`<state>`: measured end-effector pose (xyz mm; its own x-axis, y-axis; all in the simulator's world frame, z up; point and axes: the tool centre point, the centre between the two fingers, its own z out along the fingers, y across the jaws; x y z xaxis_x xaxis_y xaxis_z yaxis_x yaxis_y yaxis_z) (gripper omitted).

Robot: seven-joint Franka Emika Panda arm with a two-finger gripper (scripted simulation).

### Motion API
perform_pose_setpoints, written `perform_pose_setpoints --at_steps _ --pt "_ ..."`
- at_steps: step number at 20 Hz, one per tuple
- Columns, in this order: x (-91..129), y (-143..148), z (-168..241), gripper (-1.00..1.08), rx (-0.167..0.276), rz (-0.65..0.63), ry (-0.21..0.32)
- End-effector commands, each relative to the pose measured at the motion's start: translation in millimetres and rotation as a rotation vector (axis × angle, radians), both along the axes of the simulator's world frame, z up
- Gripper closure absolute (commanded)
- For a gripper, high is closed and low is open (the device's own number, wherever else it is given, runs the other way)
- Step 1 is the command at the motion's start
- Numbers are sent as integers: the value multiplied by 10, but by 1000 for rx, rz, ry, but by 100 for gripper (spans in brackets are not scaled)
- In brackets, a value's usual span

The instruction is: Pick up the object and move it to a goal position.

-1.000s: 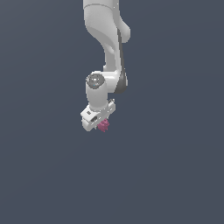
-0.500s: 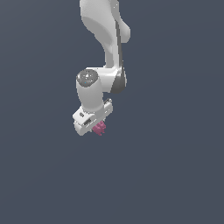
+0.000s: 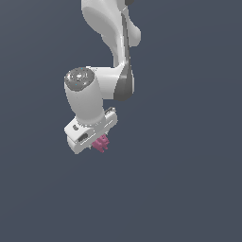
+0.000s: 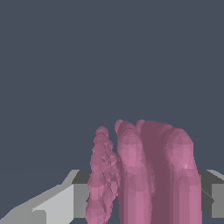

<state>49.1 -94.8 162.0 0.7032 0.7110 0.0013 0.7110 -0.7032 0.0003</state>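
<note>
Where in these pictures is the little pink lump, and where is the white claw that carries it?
pink lump point(image 3: 100, 143): exterior view, on its knobbly part showing below the claw.
pink lump point(image 4: 148, 170): wrist view, on its broad ridged face.
white claw point(image 3: 97, 142): exterior view, between the tips of its jaws, by the lump.

A: What colour is the object point(image 3: 100, 143)?
B: Magenta-pink all over, with paler pink on its rounded knobs point(image 4: 148, 170) in the wrist view.
A: And the gripper point(image 3: 94, 142)?
B: White, with grey shading; its fingers point(image 4: 52, 203) look light grey with darker grey pads.
A: The arm point(image 3: 108, 56)?
B: White, with a dark grey joint band and a mottled grey cap.
A: Background?
B: Flat dark slate blue-grey.
</note>
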Motion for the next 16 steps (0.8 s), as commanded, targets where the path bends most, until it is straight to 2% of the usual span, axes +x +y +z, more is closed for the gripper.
perform_pose_setpoints --at_steps 1,8,16 --pt "103 -34 95 108 0 0 1" --pt "286 -92 253 108 0 0 1" --pt "353 -113 306 108 0 0 1"
